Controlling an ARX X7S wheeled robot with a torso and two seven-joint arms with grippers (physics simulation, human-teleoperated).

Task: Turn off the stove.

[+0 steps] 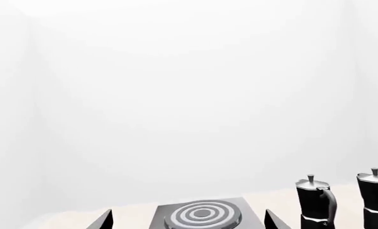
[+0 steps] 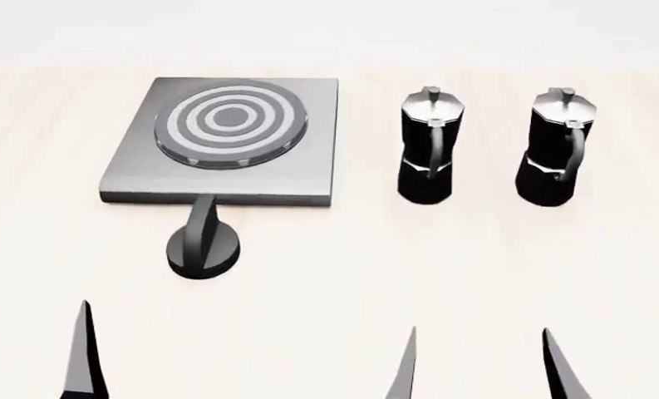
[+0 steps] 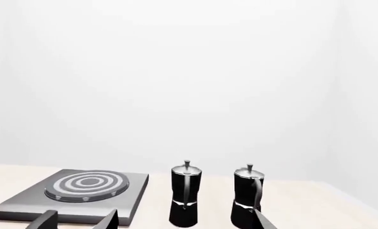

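Note:
The stove (image 2: 130, 179) is a flat grey metal plate with a ringed round burner (image 2: 230, 123), at the back left of the table in the head view. Its round black knob (image 2: 204, 243) sits at the plate's near edge. My left gripper (image 1: 189, 223) is open and empty, with the burner (image 1: 203, 213) seen between its fingers; in the head view only one of its fingers (image 2: 83, 353) shows, near and left of the knob. My right gripper (image 2: 482, 370) is open and empty, near the front edge, below the moka pots. The stove (image 3: 128, 202) also shows in the right wrist view.
Two black-and-silver moka pots (image 2: 429, 150) (image 2: 557, 148) stand upright side by side to the right of the stove. They also show in the right wrist view (image 3: 186, 193) (image 3: 249, 195). The table (image 2: 418, 274) is light wood against a white wall.

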